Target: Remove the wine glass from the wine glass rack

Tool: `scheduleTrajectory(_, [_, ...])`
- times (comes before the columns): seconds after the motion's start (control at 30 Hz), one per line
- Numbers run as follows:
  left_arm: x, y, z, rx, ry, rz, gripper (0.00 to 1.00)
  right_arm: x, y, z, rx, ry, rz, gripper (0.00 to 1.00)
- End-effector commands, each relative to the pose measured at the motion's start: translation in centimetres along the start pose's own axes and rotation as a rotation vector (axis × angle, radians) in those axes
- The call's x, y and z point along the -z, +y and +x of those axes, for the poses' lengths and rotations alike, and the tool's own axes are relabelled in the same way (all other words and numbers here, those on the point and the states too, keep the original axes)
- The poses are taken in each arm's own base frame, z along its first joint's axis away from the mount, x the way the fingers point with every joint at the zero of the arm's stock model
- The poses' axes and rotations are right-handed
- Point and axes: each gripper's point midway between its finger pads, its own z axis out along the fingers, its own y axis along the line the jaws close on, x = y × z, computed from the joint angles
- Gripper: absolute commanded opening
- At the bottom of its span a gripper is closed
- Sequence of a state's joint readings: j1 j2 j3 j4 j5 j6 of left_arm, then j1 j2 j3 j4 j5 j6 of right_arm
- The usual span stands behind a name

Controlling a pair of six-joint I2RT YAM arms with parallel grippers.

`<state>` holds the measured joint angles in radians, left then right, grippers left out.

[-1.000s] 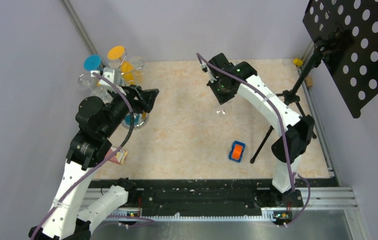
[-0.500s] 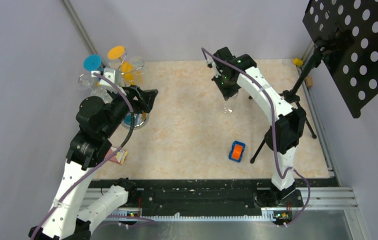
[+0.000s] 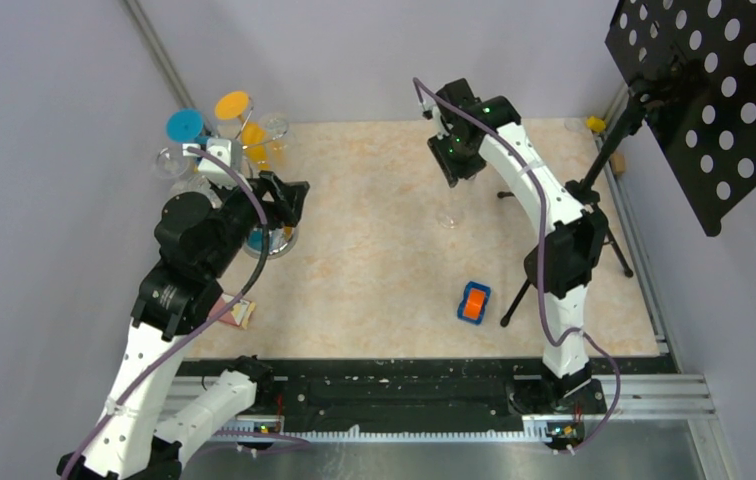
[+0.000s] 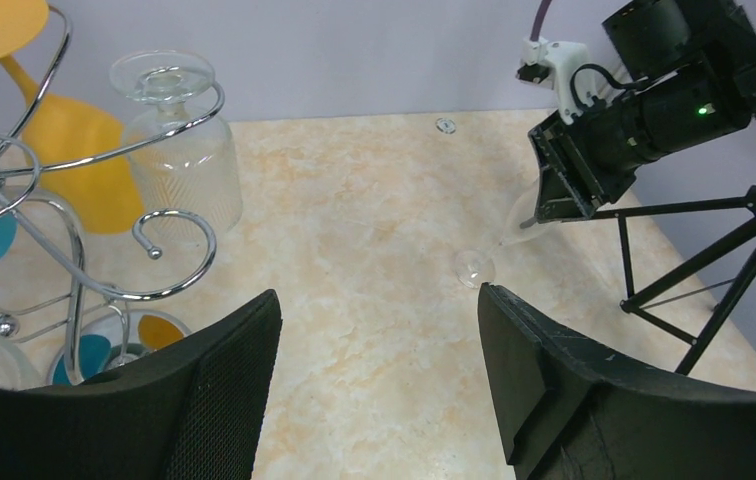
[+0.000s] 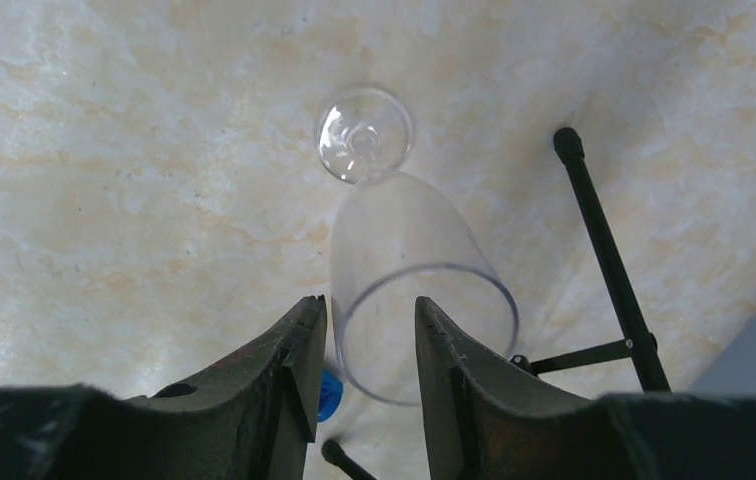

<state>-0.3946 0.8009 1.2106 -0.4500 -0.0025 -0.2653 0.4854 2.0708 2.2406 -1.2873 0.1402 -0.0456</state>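
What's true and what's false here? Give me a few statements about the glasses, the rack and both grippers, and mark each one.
1. The clear stemmed wine glass under the right gripper has its foot on the beige marbled table. True.
2. The silver wire wine glass rack is bare. False: an orange glass, a blue glass and a clear patterned glass hang on it.
3. The left gripper is shut on a glass. False: it is open and empty, beside the rack.
4. The right gripper's jaws stand apart. True.
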Motion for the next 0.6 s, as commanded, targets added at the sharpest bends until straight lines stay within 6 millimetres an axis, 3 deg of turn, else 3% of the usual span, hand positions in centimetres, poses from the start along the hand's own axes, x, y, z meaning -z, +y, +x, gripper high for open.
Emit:
scheduleTrajectory(0.0, [1.3, 0.6, -2.6, -0.025, -0.064, -0.051, 0.76, 2.3, -0.8, -2.7, -0.014, -0.114, -0.001, 0.41])
scheduleTrajectory(0.27, [2.6, 2.9, -3.3, -0.037, -0.075, -0.188, 0.76, 5.2, -0.2, -4.9, -0.030, -0.250, -0.056, 0.45])
scheduleTrajectory(0.37, [3.2, 4.8, -2.9, -0.019, -0.073, -0.300, 0.76, 6.8, 0.0, -5.5, -0.063, -0.313, -0.074, 0.45])
scheduleTrajectory(0.57, [4.5, 8.3, -1.7, 0.065, -0.107, -0.501, 0.72, 9.8, 1.4, -6.1, -0.166, -0.441, -0.174, 0.27])
